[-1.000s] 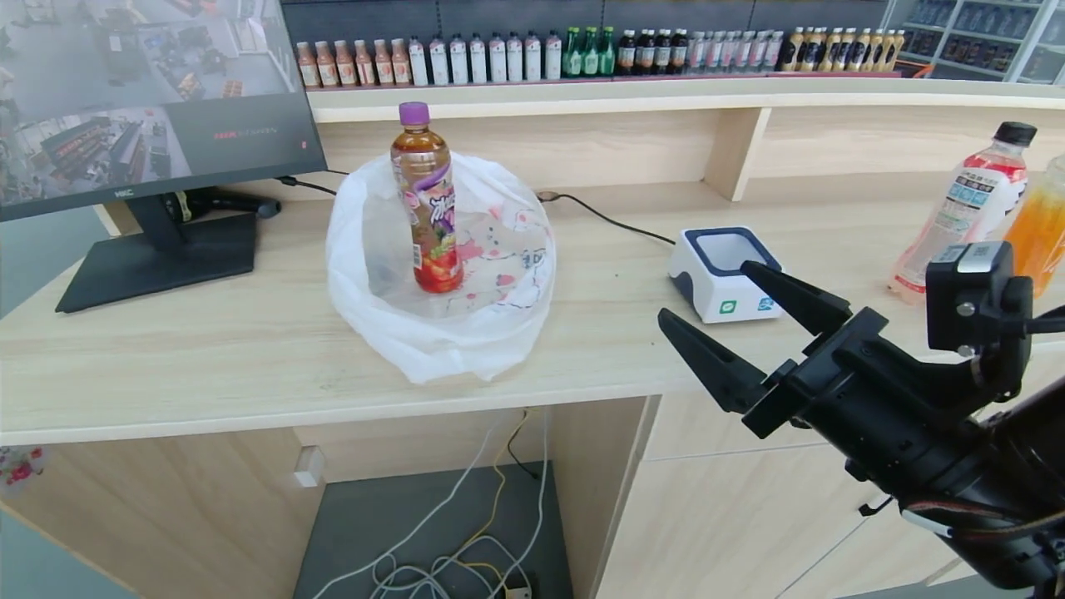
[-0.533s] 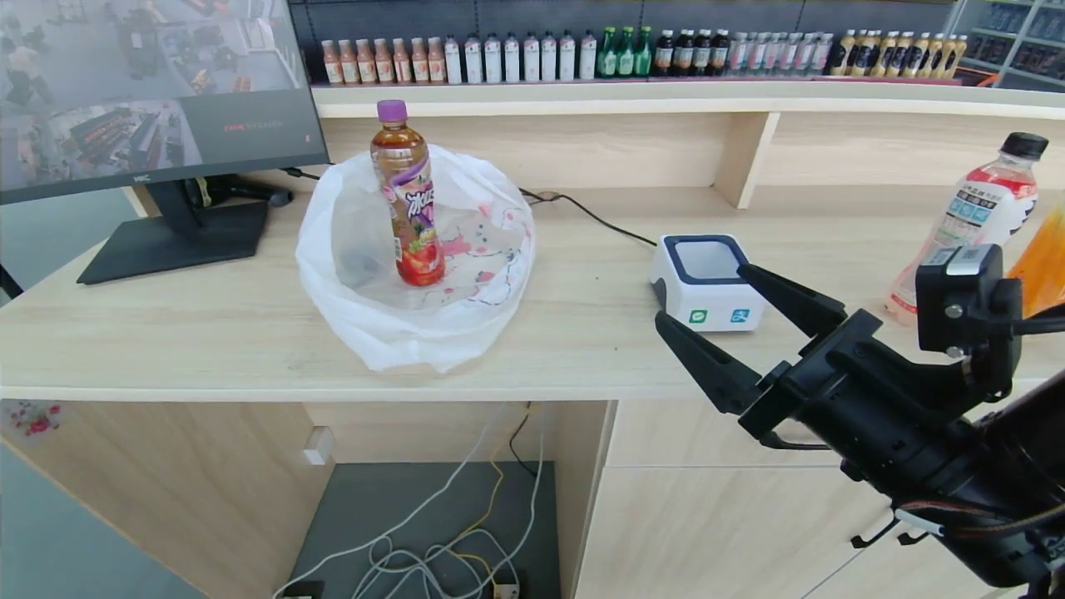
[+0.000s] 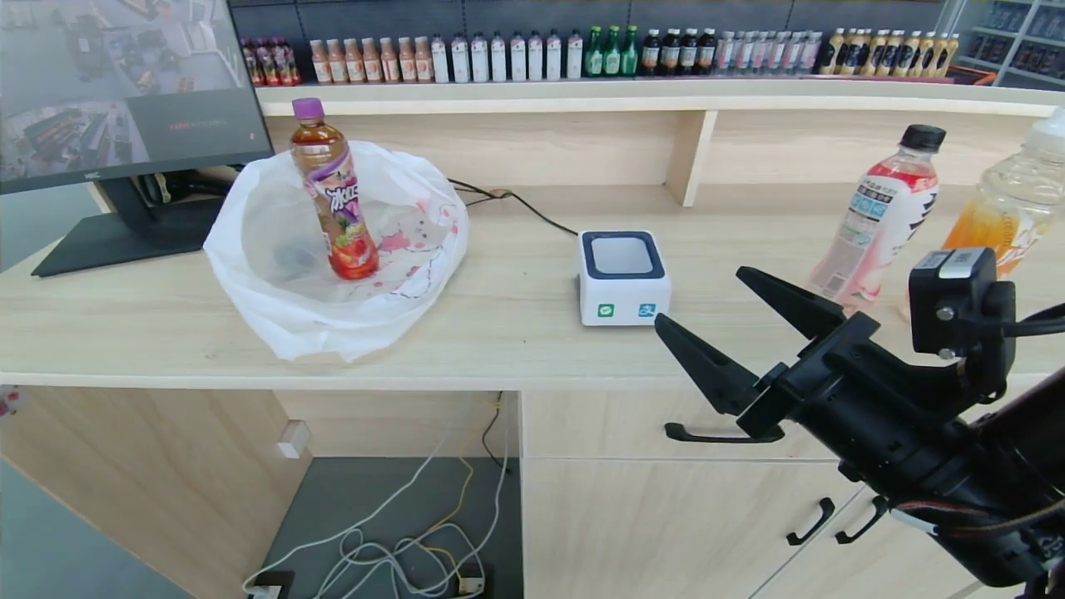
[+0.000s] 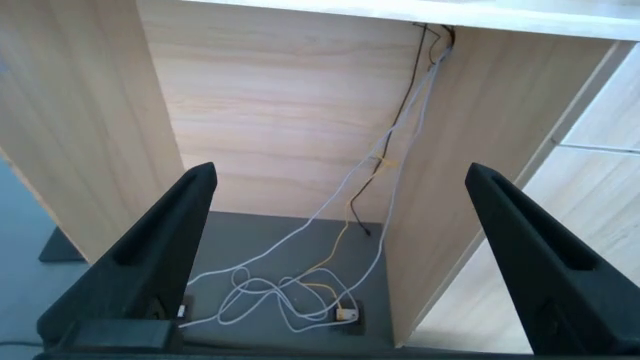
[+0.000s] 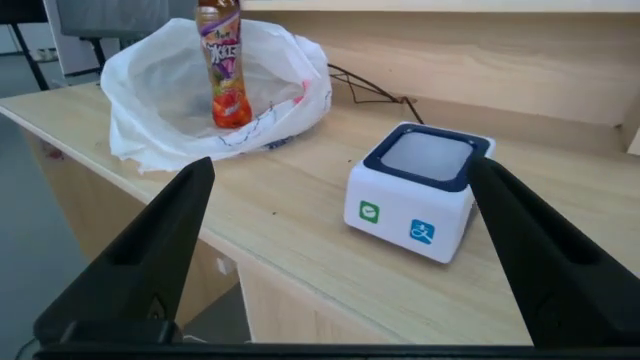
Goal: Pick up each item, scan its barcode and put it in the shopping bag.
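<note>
A white shopping bag [image 3: 274, 312] lies open on the wooden counter, with a purple-capped tea bottle [image 3: 337, 208] standing upright inside it. The white barcode scanner [image 3: 624, 276] sits to the right of the bag. A pink drink bottle [image 3: 874, 225] and an orange drink bottle [image 3: 1003, 212] stand at the far right. My right gripper [image 3: 699, 295] hangs open just above the counter, below and right of the scanner. From the right wrist, the gripper [image 5: 342, 170] is empty and faces the scanner [image 5: 415, 205], the bag [image 5: 150, 130] and the tea bottle [image 5: 225, 70]. My left gripper [image 4: 340, 175] is open and low, facing the space under the counter.
A monitor [image 3: 108, 83] stands at the back left, with a cable running behind the bag. A raised shelf with a divider backs the counter, and rows of bottles line the wall behind. Loose cables [image 4: 300, 290] lie on the floor under the counter. Drawers with handles [image 3: 720, 434] sit below the scanner.
The head view has swung to the right, so bag, scanner and bottles sit further left in the picture. The right gripper stays open and holds nothing.
</note>
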You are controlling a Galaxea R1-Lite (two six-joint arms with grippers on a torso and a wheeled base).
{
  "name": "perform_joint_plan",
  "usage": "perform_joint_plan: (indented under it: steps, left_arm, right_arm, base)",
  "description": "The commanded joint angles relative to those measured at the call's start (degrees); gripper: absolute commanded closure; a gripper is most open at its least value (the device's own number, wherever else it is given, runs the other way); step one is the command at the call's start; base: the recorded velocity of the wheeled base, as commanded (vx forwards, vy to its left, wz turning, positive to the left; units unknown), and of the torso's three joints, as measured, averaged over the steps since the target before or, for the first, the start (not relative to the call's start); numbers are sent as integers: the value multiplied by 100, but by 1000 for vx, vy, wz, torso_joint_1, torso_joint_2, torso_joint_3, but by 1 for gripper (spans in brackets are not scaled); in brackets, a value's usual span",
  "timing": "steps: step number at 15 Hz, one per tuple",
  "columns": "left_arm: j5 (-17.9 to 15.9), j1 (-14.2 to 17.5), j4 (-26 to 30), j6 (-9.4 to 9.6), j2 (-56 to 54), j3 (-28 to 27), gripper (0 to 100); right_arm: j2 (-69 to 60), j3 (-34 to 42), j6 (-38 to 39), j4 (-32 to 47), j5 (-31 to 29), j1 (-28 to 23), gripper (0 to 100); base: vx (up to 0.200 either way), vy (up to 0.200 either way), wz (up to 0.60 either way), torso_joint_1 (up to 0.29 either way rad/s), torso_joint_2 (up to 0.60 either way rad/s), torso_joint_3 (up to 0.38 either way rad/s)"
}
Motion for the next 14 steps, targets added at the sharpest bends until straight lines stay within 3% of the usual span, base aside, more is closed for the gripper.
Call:
perform_joint_plan:
  steps: [1, 10, 14]
  left_arm:
    - [0, 0, 0, -2, -2, 0, 0]
    - [0, 0, 0, -2, -2, 0, 0]
    - [0, 0, 0, -2, -2, 0, 0]
  right_arm:
    - [34, -7, -2, -1, 0, -5, 0]
    - [-45, 134, -2, -1, 0, -137, 0]
    - [-150, 231, -2, -1, 0, -190, 0]
  base:
    - [0, -200, 0, -2, 2, 2]
    - [0, -200, 0, 0, 2, 2]
    - [0, 0, 0, 0, 0, 0]
